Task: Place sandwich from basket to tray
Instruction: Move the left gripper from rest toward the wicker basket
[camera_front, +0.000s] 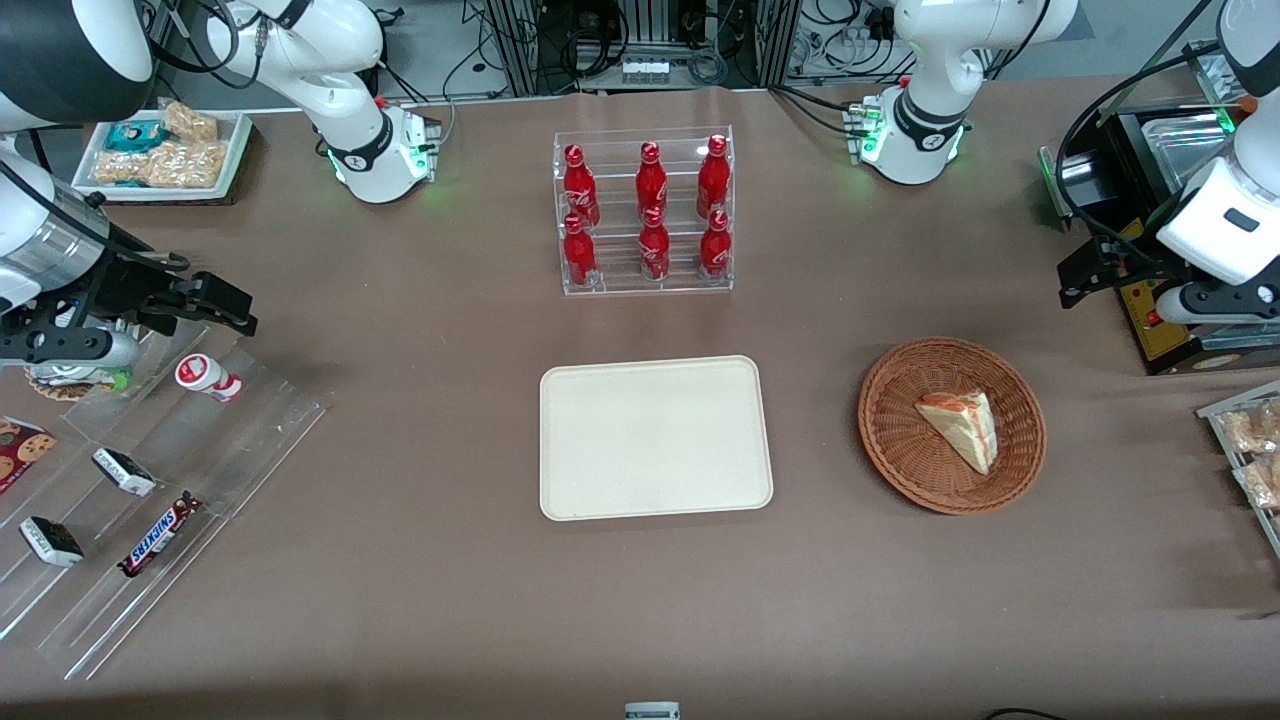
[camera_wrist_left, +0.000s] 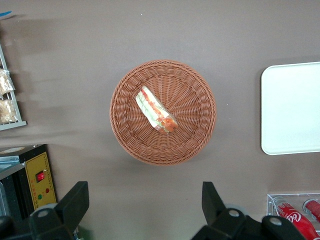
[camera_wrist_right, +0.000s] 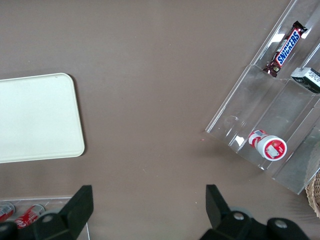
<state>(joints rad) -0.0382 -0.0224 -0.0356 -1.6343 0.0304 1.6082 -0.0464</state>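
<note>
In the front view, the round wicker basket (camera_front: 951, 425) sits on the brown desk (camera_front: 420, 380) at the right of the frame. The sandwich (camera_front: 962, 428) lies inside it, a pale wedge with an orange edge. The cream tray (camera_front: 655, 437) is in the middle of the frame, beside the basket but not touching it, and it has nothing on it. Above the tray in the frame stands a clear rack of red cola bottles (camera_front: 645, 212), farther from the camera. The working arm's claw (camera_front: 1095, 268) is at the right edge of the frame, up in the air, well apart from the basket.

In the left wrist view, the claw (camera_wrist_left: 145, 205) is wide open and holds nothing. Its two black fingers (camera_wrist_left: 75, 200) are spread far apart. The basket (camera_wrist_left: 163, 112) is in view between and past them, with the sandwich (camera_wrist_left: 156, 111) in its middle, showing red and green stripes. A corner of the tray (camera_wrist_left: 292, 107) shows too.

In the right wrist view, the tray (camera_wrist_right: 37, 117) is at the left of the frame. A clear stepped shelf (camera_wrist_right: 270, 105) at the right holds a Snickers bar (camera_wrist_right: 284, 47) and a small red and white bottle (camera_wrist_right: 267, 145).
</note>
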